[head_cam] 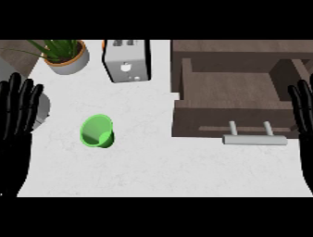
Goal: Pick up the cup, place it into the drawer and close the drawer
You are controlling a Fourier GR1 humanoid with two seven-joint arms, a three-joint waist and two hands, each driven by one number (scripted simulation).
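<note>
Head view, items listed left to right.

My left hand (10, 109): at the left edge, fingers straight and up, resting, holding nothing.

Potted plant (65, 54): far left on the counter (152, 171), not part of my job.

Cup (97, 131): green, on the white counter left of centre, near side, standing upright so that its open mouth faces up. I judge it light, stiff and thin-walled, probably smooth and a little slippery, not fragile. Best hold, in my view: thumb and fingers across the body just below the rim.

Toaster (126, 60): far, just right of the plant.

Drawer (234, 99): brown, right of centre, pulled open, interior bare; its pale handle (254, 138) sits at the near front.

My right hand (311, 109): at the right edge, fingers straight and up, resting, holding nothing.
</note>
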